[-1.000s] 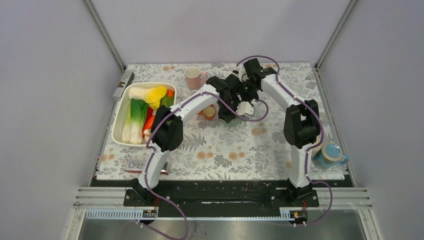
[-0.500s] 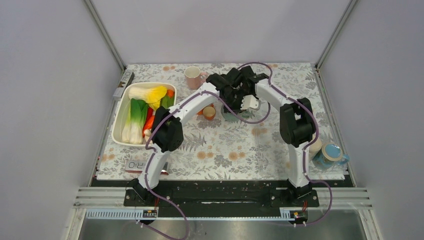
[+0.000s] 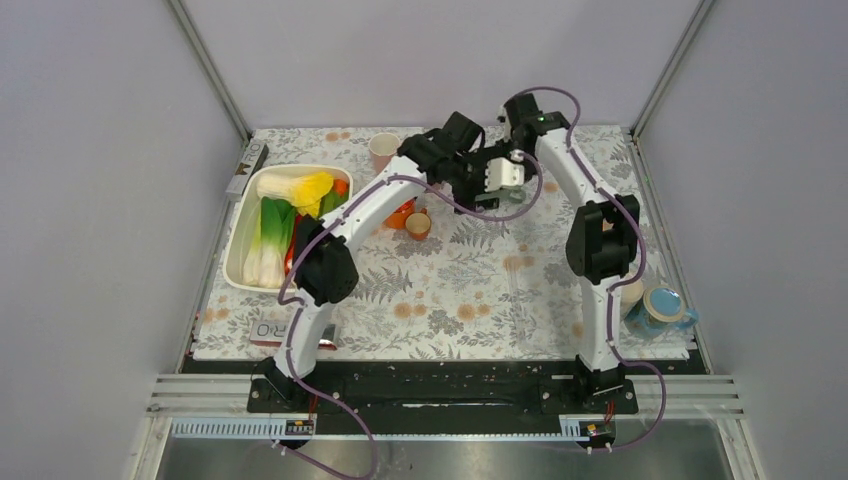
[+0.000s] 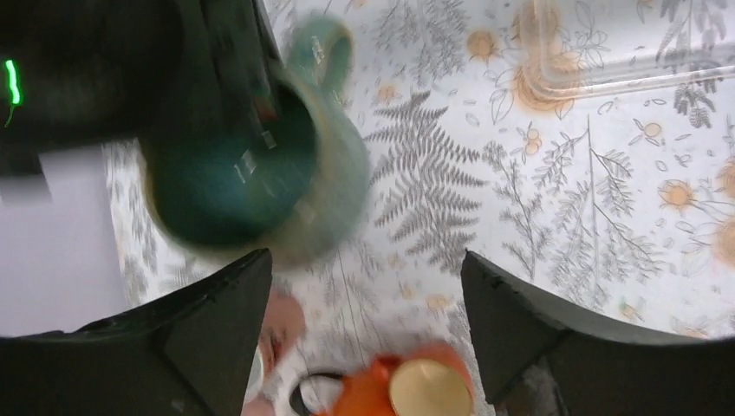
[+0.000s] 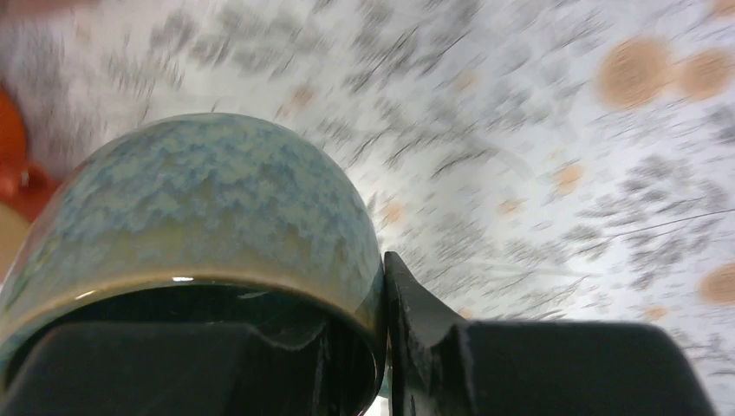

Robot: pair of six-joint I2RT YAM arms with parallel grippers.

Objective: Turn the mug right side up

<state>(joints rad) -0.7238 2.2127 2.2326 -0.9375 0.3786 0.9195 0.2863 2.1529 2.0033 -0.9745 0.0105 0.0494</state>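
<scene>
Here's the right gripper (image 5: 379, 299), high over the floral tablecloth (image 3: 470, 300) at about twelve o'clock on the table. It is clamped on the rim of the speckled blue-green glazed ceramic mug (image 5: 199, 199), one black finger inside the bowl and one outside against the wall. The mug is off the cloth, hanging in the air. From the left wrist camera, which looks down past it to the cloth, you see straight into its dark teal inside, with the handle at one o'clock in that view (a bit blurred, mind). So the mouth faces roughly up, somewhat tilted.

The left gripper (image 4: 366, 260) sits close beside it with its jaws spread wide and nothing between them. Below it on the cloth are an orange object (image 4: 373, 394) and a small tan cup (image 4: 422, 392).

Elsewhere, a pink mug (image 3: 383, 150) stands upright at eleven o'clock. A cream oblong tray (image 3: 236, 240) of green-and-white leeks (image 3: 268, 235) lies at nine o'clock. A pale blue pot (image 3: 660, 308) sits at the table's edge near four o'clock.
</scene>
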